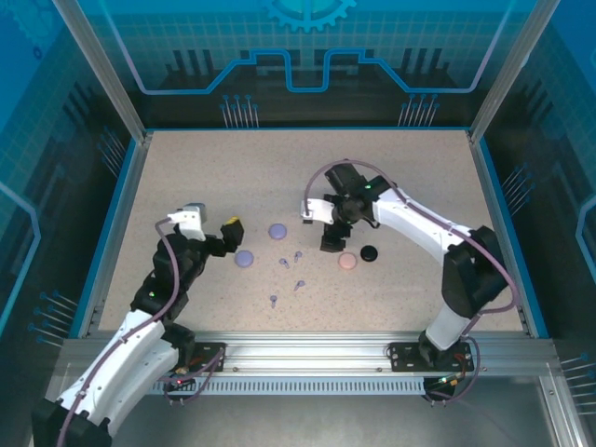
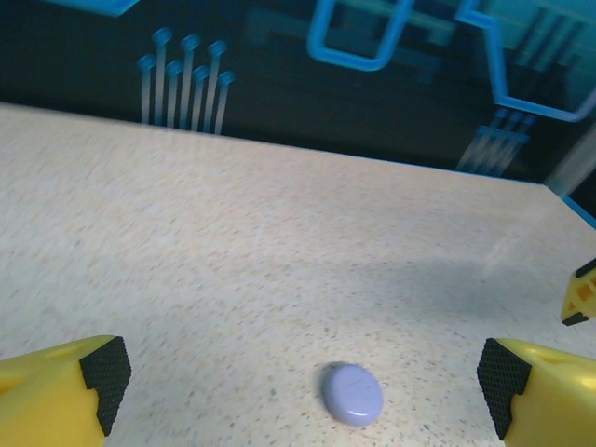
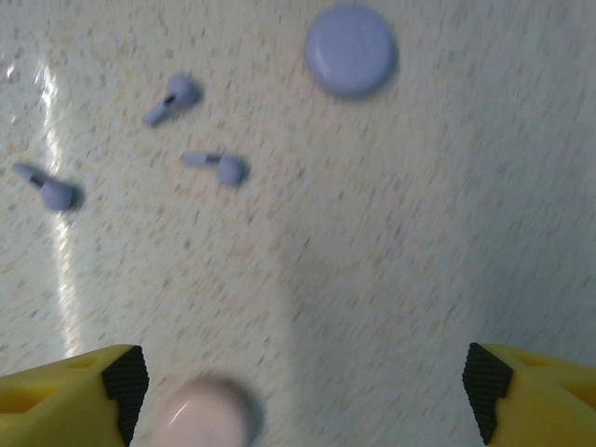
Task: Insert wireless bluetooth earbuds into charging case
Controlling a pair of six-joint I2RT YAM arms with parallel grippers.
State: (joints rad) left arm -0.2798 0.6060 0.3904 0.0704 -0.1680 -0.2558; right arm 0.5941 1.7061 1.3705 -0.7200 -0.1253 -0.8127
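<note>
Several tiny lavender earbuds (image 1: 283, 263) lie scattered mid-table; three of them (image 3: 219, 168) show in the right wrist view. Round disc charging cases lie around them, all lids down: two lavender cases (image 1: 244, 259) (image 1: 277, 230), a pink case (image 1: 347, 262) and a black case (image 1: 369, 252). My left gripper (image 1: 226, 237) is open beside the lavender cases; one lavender case (image 2: 353, 394) lies on the table ahead of its open fingers (image 2: 93, 382). My right gripper (image 1: 332, 240) is open well above the table, holding nothing, with the blurred pink case (image 3: 200, 419) next to its left finger (image 3: 112, 382).
The speckled table (image 1: 214, 177) is bounded by blue walls and a metal rail at the near edge (image 1: 307, 349). A lavender case (image 3: 351, 51) lies beyond the earbuds in the right wrist view. A yellow tip of the right gripper (image 2: 582, 293) pokes in at the left wrist view's right edge.
</note>
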